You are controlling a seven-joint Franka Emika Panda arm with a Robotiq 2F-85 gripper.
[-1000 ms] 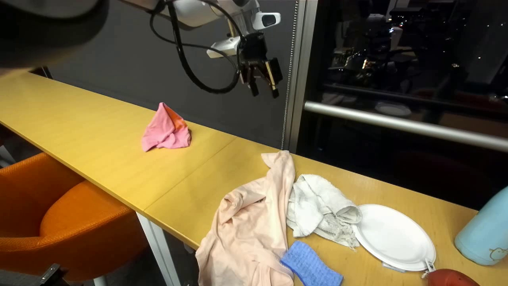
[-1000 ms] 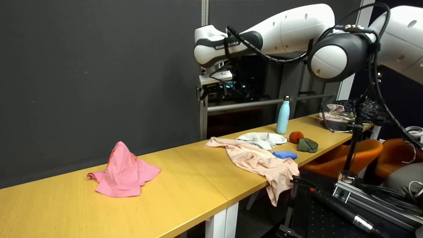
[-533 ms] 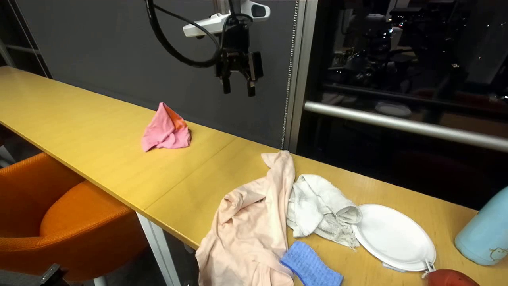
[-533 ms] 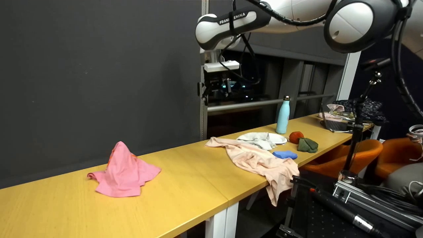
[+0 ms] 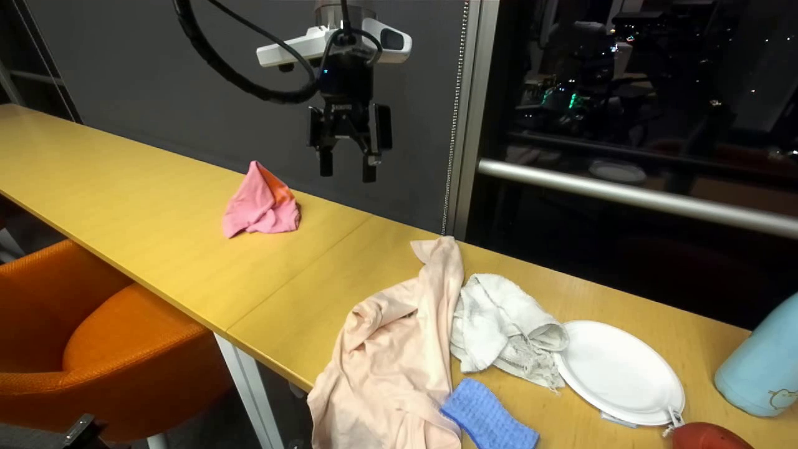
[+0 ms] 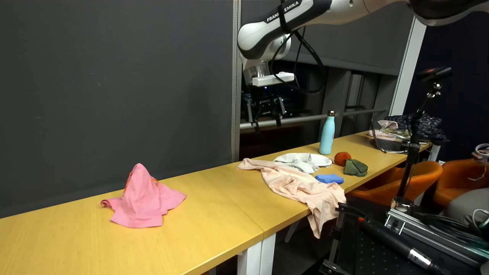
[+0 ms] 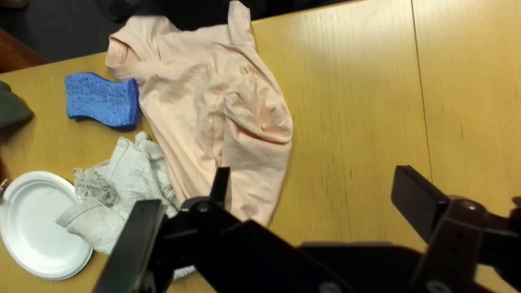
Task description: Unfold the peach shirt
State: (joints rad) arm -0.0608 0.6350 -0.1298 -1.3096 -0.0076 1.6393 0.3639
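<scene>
Wrist view shows the peach shirt (image 7: 203, 93) rumpled on the surface (image 7: 346, 101) right beside, perhaps touching, the blue sponge (image 7: 101, 99). The end effector (image 5: 348, 169) hangs far higher than the sponge, jaws spread around nothing. The shirt looks light, soft and limp, probably best pinched at the raised fold (image 7: 260, 110) on its side away from the sponge.

The cloth (image 7: 130, 179) lies on the table (image 7: 346, 122) between shirt (image 7: 195, 101) and plate (image 7: 38, 228).
</scene>
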